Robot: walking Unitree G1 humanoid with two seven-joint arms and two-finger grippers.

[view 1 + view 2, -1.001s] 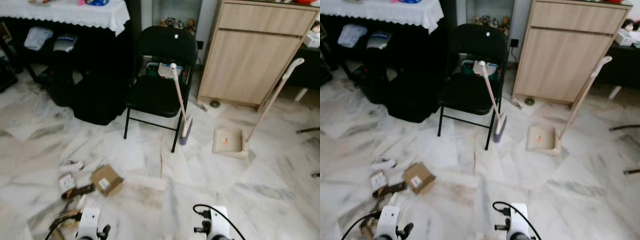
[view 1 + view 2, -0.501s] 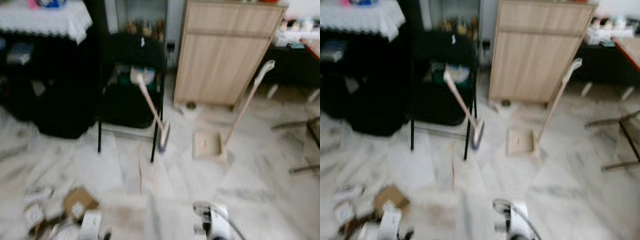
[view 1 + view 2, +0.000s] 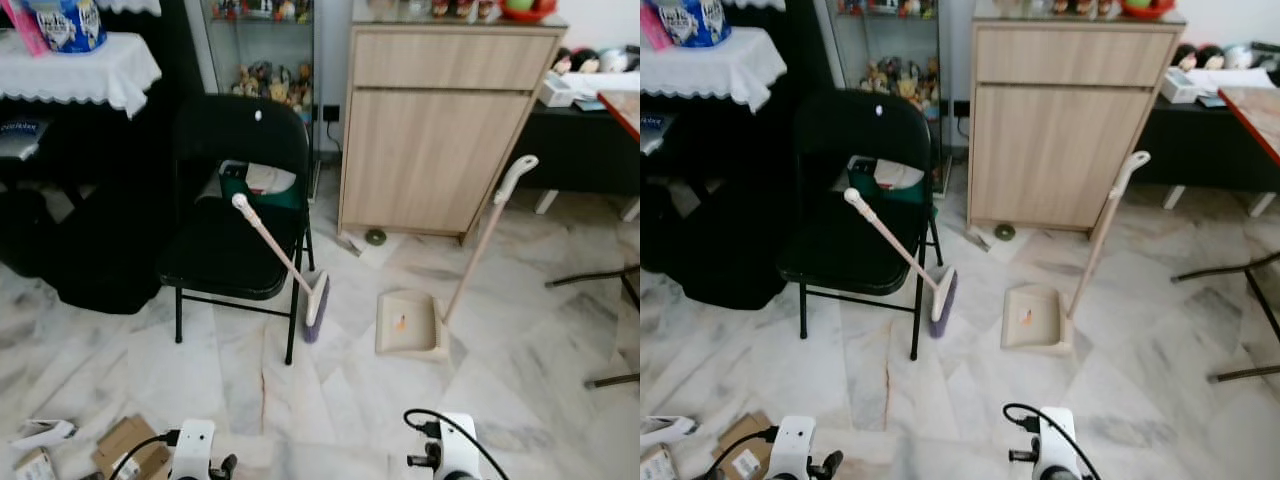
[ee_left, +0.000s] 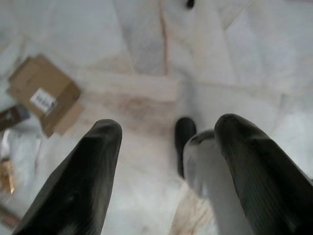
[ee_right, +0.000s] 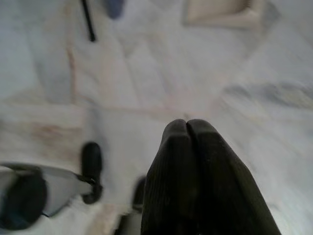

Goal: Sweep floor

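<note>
1. Leaning against the black folding chair (image 3: 235,225), the broom (image 3: 283,270) rests with its bristle head on the marble floor (image 3: 520,350) and its handle tip over the seat.
2. Just beside it stands the dustpan (image 3: 410,323), its long handle tilted up toward the wooden cabinet (image 3: 440,130).
3. Cardboard scraps (image 3: 130,445) lie on the floor at the robot's left.
4. Both arms hang low: the left gripper (image 4: 164,161) has its fingers spread apart and empty; the right gripper (image 5: 188,166) has its fingers pressed together, holding nothing.
5. The broom looks light, stiff and top-free, so it may slide off the chair if nudged; gripping mid-handle seems best.
</note>
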